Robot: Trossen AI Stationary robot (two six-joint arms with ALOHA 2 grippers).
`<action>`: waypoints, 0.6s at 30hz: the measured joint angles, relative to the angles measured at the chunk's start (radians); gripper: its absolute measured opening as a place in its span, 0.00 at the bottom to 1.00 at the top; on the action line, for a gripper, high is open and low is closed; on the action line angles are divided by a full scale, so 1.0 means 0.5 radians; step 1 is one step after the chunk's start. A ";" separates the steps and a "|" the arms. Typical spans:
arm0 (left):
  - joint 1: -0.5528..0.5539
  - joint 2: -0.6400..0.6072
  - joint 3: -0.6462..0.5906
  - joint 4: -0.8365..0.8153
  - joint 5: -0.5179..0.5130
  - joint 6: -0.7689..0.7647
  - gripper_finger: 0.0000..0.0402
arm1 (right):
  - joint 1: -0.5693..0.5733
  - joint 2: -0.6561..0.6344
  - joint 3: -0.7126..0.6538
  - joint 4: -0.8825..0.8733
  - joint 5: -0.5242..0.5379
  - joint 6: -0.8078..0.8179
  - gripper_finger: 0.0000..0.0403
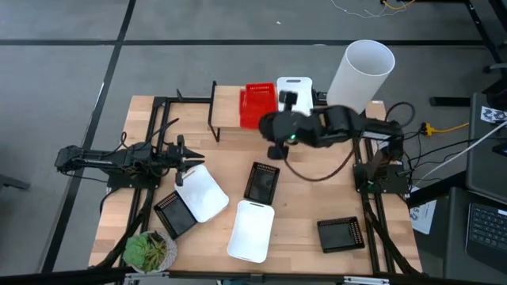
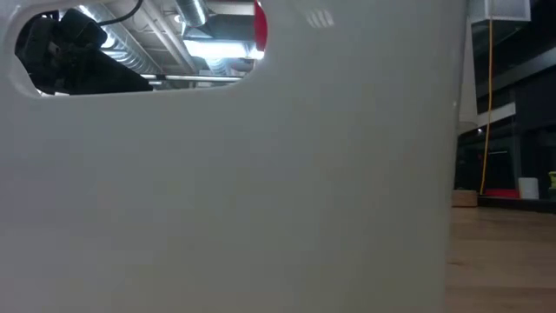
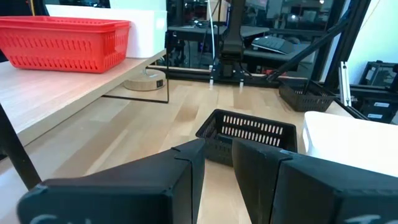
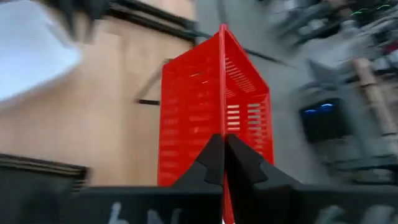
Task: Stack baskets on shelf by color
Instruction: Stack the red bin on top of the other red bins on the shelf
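Observation:
A red basket [image 1: 257,104] stands on the wood shelf [image 1: 226,109], with a white basket [image 1: 295,87] beside it toward the right. My right gripper [image 1: 269,125] [image 4: 222,146] is shut on a second red basket, held in the air above the red one on the shelf. On the table lie two white baskets [image 1: 203,192] [image 1: 252,229] and three black ones [image 1: 261,182] [image 1: 176,214] [image 1: 341,233]. My left gripper [image 1: 190,164] [image 3: 219,155] hovers open over the left white basket's far edge. It faces a black basket [image 3: 249,132]. My right gripper pinches a thin upright edge of the second red basket's wall [image 4: 222,163] between its two shut fingers, with the basket stretching away ahead of them. In the left wrist view the lower red basket [image 3: 62,40] has its bottom on the shelf plank [image 3: 68,93].
A tall white cylinder [image 1: 361,73] stands at the far right corner and a potted plant [image 1: 149,252] at the near left corner. A white basket wall [image 2: 261,174] fills most of the low view. Black frame legs [image 1: 372,206] run along both table sides. Bare wood lies near the table's near right.

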 joint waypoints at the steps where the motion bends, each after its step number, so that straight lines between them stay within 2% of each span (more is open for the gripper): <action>1: 0.000 0.000 0.000 0.000 0.000 0.000 0.18 | -0.022 -0.023 0.000 0.009 0.019 -0.044 0.00; 7: 0.000 0.000 0.000 0.000 0.000 0.000 0.18 | -0.240 -0.050 -0.056 0.030 -0.070 -0.215 0.00; 12: 0.000 0.000 0.000 0.000 0.000 0.000 0.18 | -0.393 -0.046 -0.313 0.252 -0.060 -0.417 0.00; 18: 0.000 0.000 0.000 0.000 0.001 0.001 0.18 | -0.446 -0.045 -0.594 0.526 -0.059 -0.674 0.00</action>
